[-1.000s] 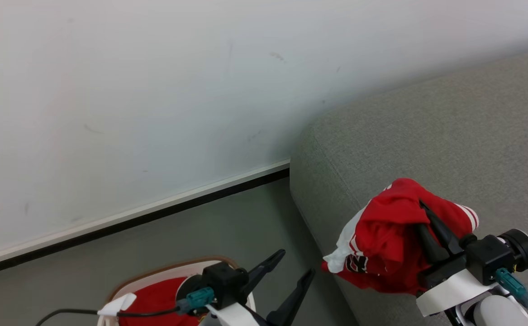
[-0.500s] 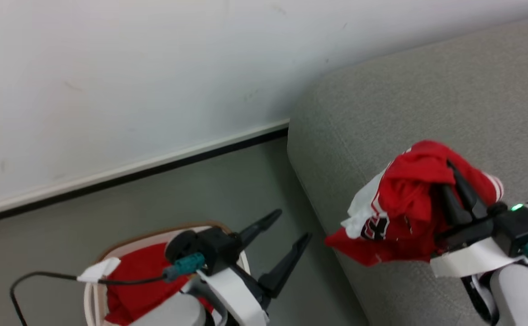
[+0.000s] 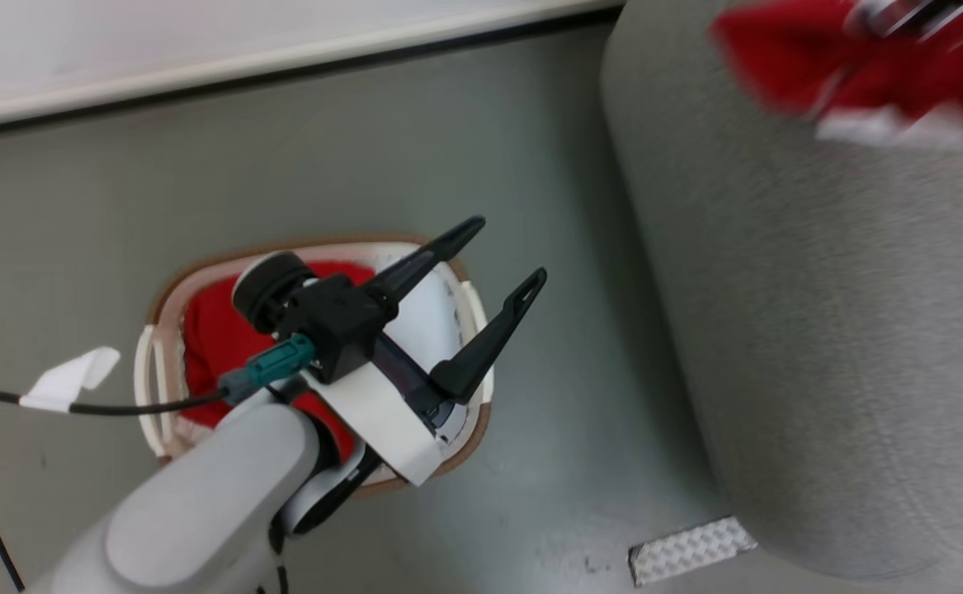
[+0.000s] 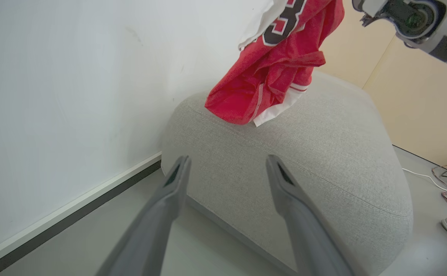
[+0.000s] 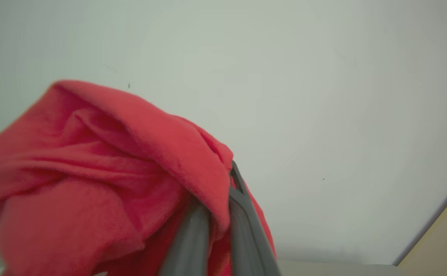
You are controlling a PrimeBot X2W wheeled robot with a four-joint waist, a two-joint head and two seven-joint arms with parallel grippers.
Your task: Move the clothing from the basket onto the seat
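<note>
Head view looks down on the seat (image 3: 819, 330), a broad grey upholstered block, with the basket (image 3: 473, 313) on the floor beside the seat's rounded end, apart from it. Red clothing (image 3: 209, 330) lies in the basket, partly hidden by the pale forearm. The left gripper (image 3: 511, 247) hovers over the basket's rim on the side nearest the seat, its dark fingers spread wide with nothing between them; in the left wrist view they frame the seat's front corner. Above the seat a red and white garment (image 4: 269, 76) hangs bunched, and whether its lowest hem touches the seat's top cannot be told. In the right wrist view the right gripper (image 5: 219, 191) has its fingers pinched close together, the red fabric folded over and between them.
</note>
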